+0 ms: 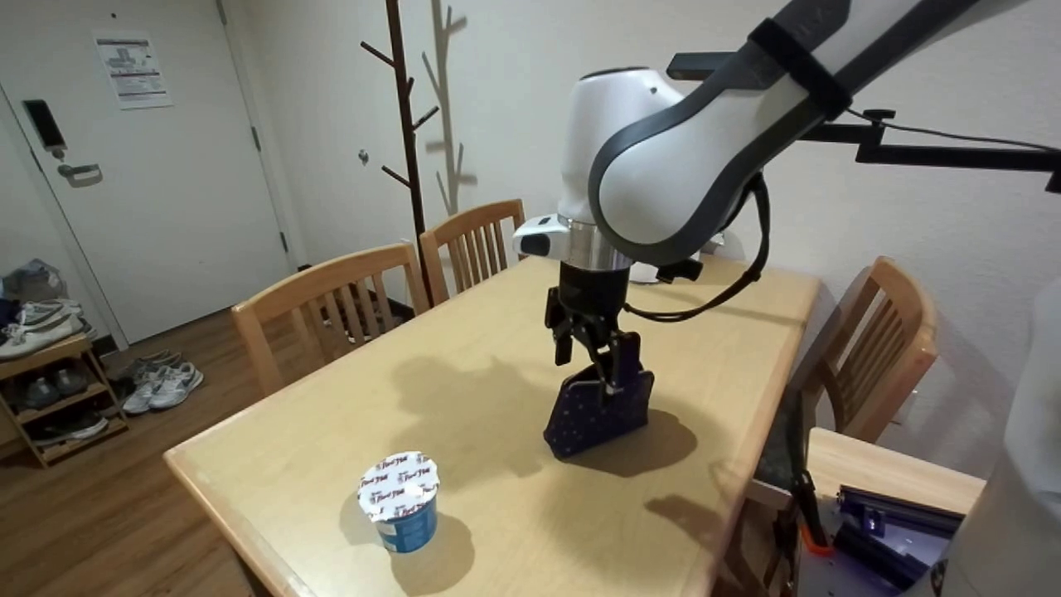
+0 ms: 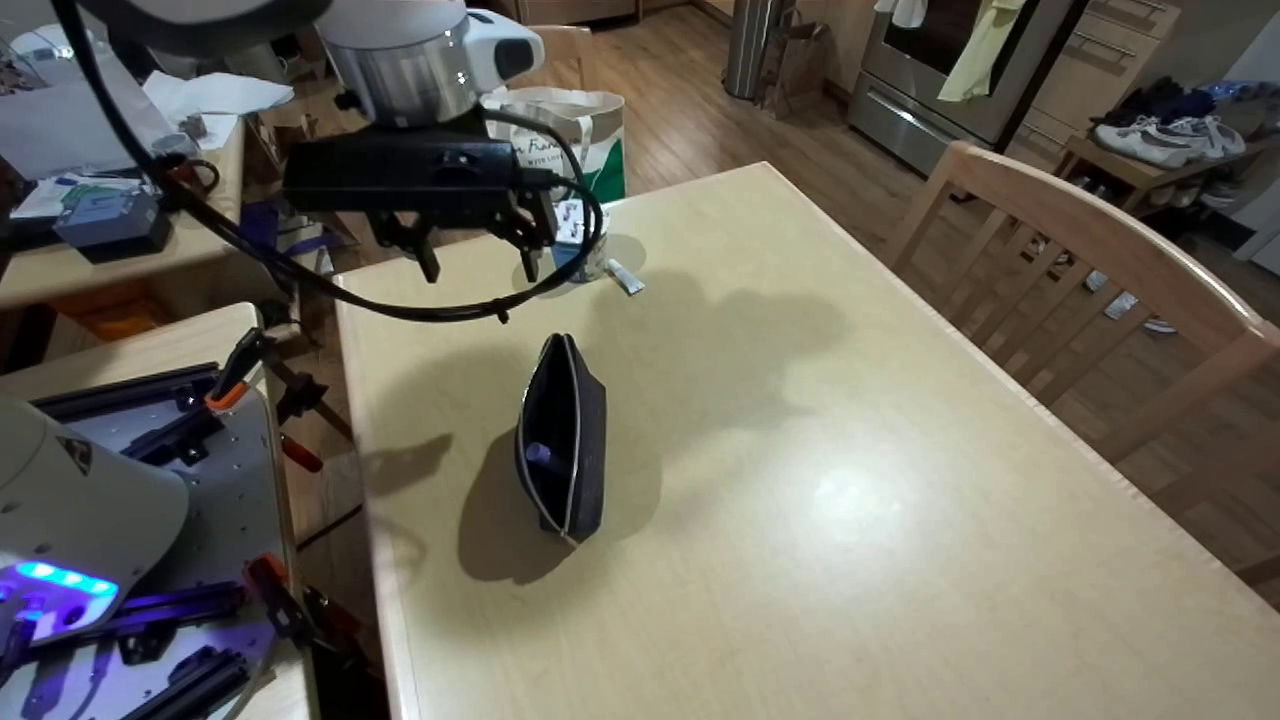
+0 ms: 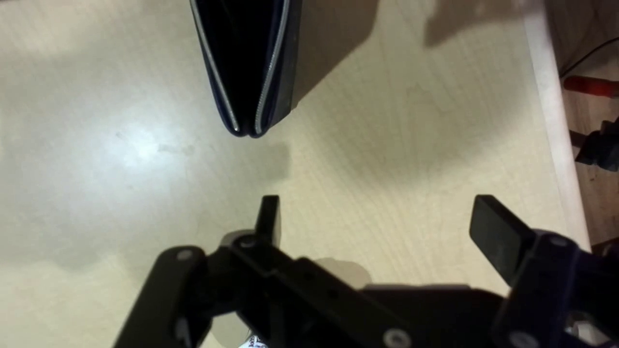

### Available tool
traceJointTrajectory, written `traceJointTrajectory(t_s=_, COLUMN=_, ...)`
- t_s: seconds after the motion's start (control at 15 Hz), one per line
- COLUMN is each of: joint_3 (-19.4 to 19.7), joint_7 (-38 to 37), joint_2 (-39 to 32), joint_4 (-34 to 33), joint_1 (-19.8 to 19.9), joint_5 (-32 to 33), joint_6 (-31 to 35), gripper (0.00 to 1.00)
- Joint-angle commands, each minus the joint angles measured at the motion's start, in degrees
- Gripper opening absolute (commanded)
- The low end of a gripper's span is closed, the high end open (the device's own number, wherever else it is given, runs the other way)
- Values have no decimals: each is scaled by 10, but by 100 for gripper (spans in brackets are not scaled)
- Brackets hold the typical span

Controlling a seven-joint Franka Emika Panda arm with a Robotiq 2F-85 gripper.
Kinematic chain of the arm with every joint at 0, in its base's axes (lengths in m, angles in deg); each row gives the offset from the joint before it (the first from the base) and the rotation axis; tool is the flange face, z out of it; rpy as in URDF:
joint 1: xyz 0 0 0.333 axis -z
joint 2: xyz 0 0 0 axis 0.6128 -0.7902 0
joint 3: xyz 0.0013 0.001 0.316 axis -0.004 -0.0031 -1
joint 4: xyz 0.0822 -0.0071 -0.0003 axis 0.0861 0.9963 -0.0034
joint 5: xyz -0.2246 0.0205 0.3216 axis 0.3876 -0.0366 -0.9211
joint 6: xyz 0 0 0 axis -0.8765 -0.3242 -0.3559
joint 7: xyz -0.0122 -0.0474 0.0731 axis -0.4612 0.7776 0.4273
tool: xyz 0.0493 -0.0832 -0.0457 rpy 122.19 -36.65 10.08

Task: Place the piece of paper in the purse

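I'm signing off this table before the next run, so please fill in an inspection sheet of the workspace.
Surface: pale table, with glare and shadows on it.
Job's things: purse stands with its top unzipped and gaping; small white strip lies beside the cup, probably the piece of paper.
Clutter: the cup, lidded and upright; a bluish-purple thing shows inside the purse, too small to identify.
Pincer: open, nothing in its grasp, hanging above the table.
Cables: black cable hangs in a loop from the arm; snags: nothing seen.
Surroundings: wooden chairs, coat rack, door. People: nothing seen.
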Motion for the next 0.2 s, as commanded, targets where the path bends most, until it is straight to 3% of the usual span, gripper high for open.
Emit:
traceJointTrajectory(t_s=0.0, joint_3=0, joint_7=-1, joint_2=0, joint_4=0, joint_1=0, joint_5=0, joint_6=-1, gripper=100)
traceJointTrajectory(t_s=0.13, joint_3=0, joint_7=-1, joint_2=0, joint_4=-1, joint_1=0, joint_5=0, joint_6=-1, gripper=100)
